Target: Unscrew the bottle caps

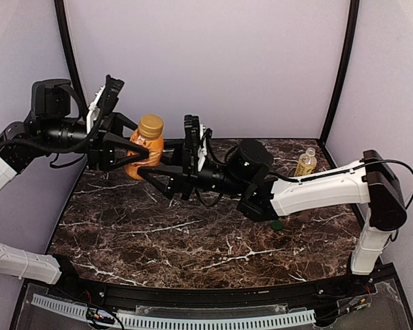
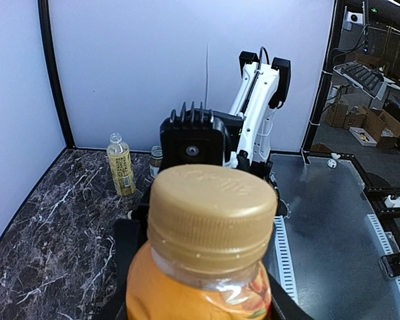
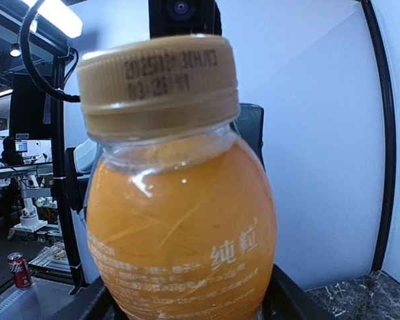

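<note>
Dark veined marble is forming the table (image 1: 193,234), and both white-and-black arms are reaching over its back left part. The left gripper (image 1: 134,157) is clamping its fingers on the body of the orange juice bottle (image 1: 142,157), holding it upright above the table. The right gripper (image 1: 147,172) is flanking the bottle's lower body from the other side, fingers spread about bottle-wide. Whether they are pressing cannot be told. The gold cap (image 1: 150,126) is sitting on the neck, with neither gripper touching it.

A yellow-green tea bottle (image 1: 305,163) is standing at the back right corner, well apart. A dark green cap (image 1: 277,224) is lying on the marble just below the right arm's wrist joint in the top view.

Only the left wrist view is showing a small bottle (image 2: 156,159), just beside the tea bottle and half hidden behind the right wrist's camera housing (image 2: 193,143). The right wrist view alone is showing a printed date code on the cap's side.
</note>
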Available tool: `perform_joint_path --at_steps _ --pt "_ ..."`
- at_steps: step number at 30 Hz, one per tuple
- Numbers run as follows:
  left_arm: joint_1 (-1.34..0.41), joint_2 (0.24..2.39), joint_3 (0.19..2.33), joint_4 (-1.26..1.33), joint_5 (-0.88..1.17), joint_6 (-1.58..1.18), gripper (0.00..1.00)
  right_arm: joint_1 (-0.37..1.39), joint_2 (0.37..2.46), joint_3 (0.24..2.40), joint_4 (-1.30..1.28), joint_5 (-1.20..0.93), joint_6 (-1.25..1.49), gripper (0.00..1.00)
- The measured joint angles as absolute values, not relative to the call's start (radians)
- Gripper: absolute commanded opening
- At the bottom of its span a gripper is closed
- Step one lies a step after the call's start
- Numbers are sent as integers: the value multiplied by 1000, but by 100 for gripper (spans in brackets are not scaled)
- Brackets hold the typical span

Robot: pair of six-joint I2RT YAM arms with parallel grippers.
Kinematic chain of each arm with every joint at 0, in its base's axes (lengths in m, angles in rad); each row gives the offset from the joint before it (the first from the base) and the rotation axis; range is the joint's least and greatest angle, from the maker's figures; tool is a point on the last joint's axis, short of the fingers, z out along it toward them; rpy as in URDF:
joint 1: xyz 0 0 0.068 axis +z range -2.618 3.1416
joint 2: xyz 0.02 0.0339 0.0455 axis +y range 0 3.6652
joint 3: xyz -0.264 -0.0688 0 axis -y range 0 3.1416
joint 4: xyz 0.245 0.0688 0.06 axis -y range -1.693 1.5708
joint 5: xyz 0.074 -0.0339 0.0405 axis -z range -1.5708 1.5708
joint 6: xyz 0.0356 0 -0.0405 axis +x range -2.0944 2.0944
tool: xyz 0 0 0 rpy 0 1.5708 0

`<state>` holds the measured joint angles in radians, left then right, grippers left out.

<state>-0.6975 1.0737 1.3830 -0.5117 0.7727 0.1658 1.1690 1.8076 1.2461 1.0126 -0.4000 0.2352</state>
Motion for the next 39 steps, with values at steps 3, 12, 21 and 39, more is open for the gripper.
perform_joint_path --at_steps 3,12,21,39 --pt "-698 1074 1382 -530 768 181 37 1169 1802 1246 969 -387 226 98" --pt "-701 1050 1362 -586 545 385 32 1169 1565 1264 497 -306 139 96" --pt "-734 1036 1291 -584 264 601 31 1168 1552 1569 7 -31 286 87" --pt "-753 1049 1291 -573 162 683 30 1169 1747 1764 -225 -34 372 59"
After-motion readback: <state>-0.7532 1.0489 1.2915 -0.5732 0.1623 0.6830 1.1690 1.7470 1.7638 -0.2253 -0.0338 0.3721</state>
